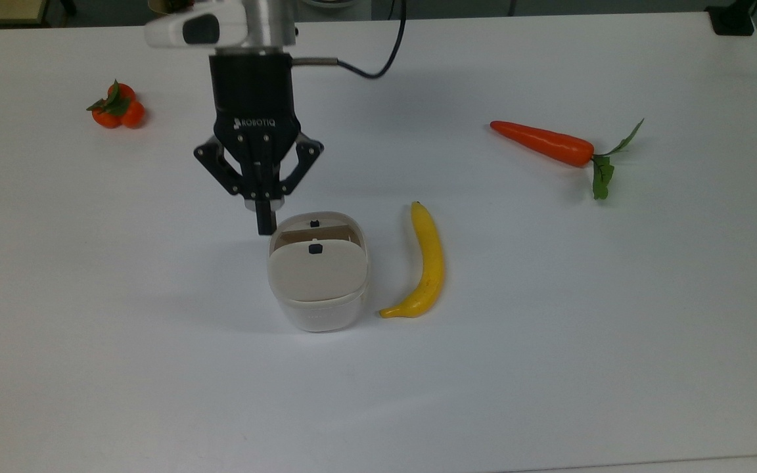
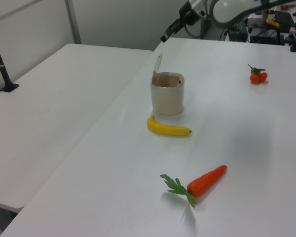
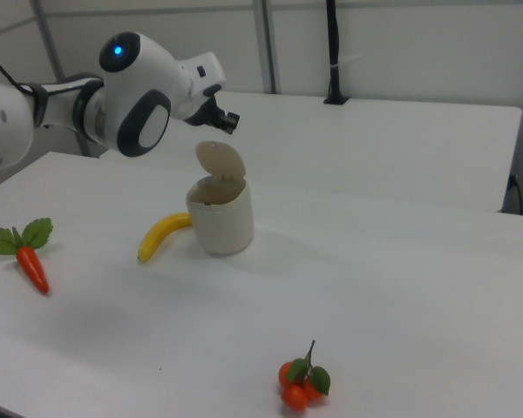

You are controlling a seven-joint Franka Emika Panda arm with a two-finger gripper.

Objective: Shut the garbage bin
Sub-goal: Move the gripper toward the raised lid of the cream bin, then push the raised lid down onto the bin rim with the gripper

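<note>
The garbage bin is a small white tub at the table's middle, and its beige lid stands hinged up with a dark button near its edge. The left view shows the bin with its lid upright above the rim, leaving the mouth uncovered. My gripper is shut and holds nothing. In the top view its tip sits just off the bin's upper left rim. In the right view the gripper hangs a little above and behind the raised lid.
A yellow banana lies right of the bin in the top view. An orange carrot lies farther right. A cluster of small oranges sits at the upper left. A second white table adjoins on the left view's left.
</note>
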